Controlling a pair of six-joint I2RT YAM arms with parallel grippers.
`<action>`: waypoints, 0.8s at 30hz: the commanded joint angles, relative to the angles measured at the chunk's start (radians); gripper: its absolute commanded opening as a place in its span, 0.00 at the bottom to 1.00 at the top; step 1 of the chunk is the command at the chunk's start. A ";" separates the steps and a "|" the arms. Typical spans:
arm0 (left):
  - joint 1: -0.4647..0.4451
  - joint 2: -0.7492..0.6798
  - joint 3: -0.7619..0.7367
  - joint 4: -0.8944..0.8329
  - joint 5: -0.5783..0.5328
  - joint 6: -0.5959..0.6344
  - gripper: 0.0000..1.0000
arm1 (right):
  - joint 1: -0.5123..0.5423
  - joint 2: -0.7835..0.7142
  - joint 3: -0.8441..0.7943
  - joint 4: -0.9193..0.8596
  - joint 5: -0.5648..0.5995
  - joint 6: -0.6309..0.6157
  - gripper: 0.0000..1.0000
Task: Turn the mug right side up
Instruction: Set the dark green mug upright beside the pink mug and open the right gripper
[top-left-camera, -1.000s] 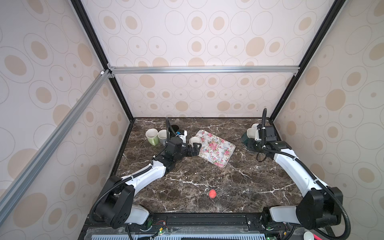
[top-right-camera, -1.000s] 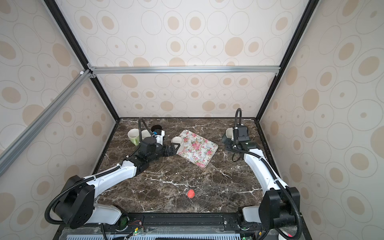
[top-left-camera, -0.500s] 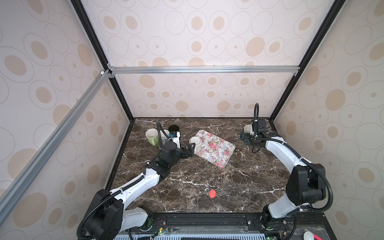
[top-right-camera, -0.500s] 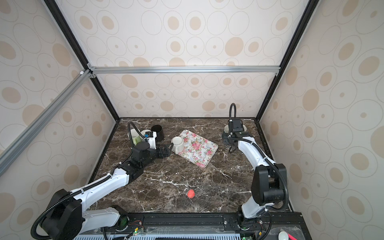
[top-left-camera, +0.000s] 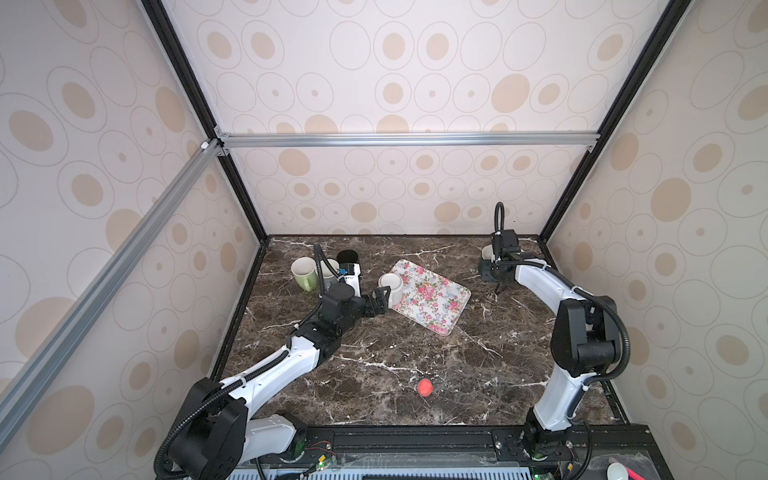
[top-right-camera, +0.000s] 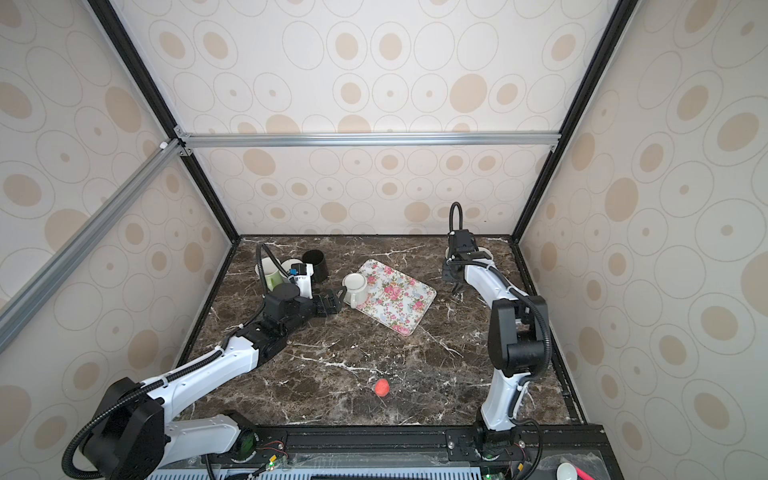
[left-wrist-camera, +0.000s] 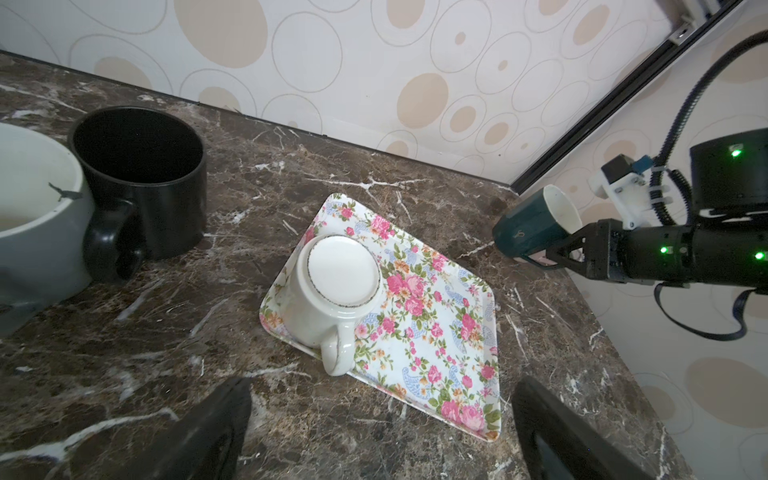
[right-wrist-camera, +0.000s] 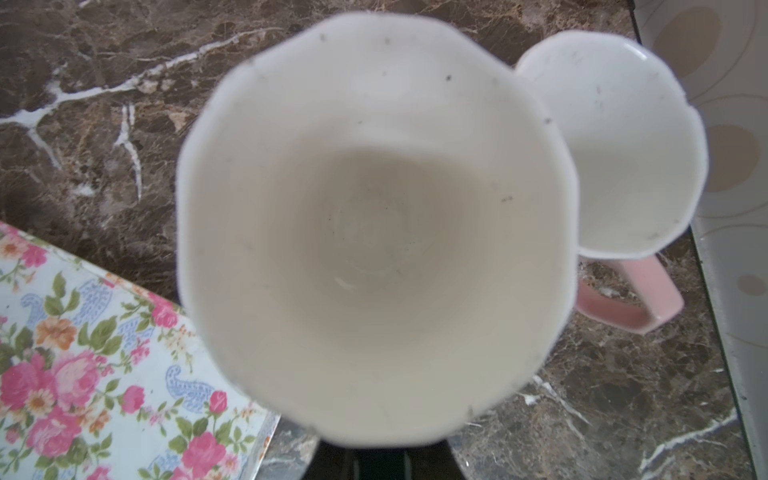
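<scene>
I log the dark veined marble tabletop (top-left-camera: 374, 353) bearing a rectangular floral-print tray (top-left-camera: 432, 299). On the tray corner nearest the left arm the white ceramic mug (left-wrist-camera: 336, 291) stands base-up, its handle overhanging the tray edge toward the left gripper (left-wrist-camera: 382, 386), whose jaws are spread fully wide, empty, well above and back from that handle. At the back right, the right gripper (left-wrist-camera: 557, 249) is clamped on a dark teal mug (left-wrist-camera: 528, 228), tilted with its white interior facing the wrist camera, beside a pink-handled white cup (right-wrist-camera: 623, 145); a small red ball (top-left-camera: 424, 387) lies near the front, well apart.
</scene>
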 joint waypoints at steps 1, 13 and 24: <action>0.005 0.051 0.078 -0.106 -0.052 0.049 0.98 | -0.006 0.030 0.079 0.047 0.052 -0.005 0.00; 0.006 0.065 0.091 -0.139 -0.057 0.045 0.98 | -0.005 0.158 0.202 -0.007 0.064 -0.002 0.00; 0.007 0.108 0.135 -0.185 -0.041 0.044 0.98 | -0.005 0.137 0.176 0.007 0.065 0.006 0.60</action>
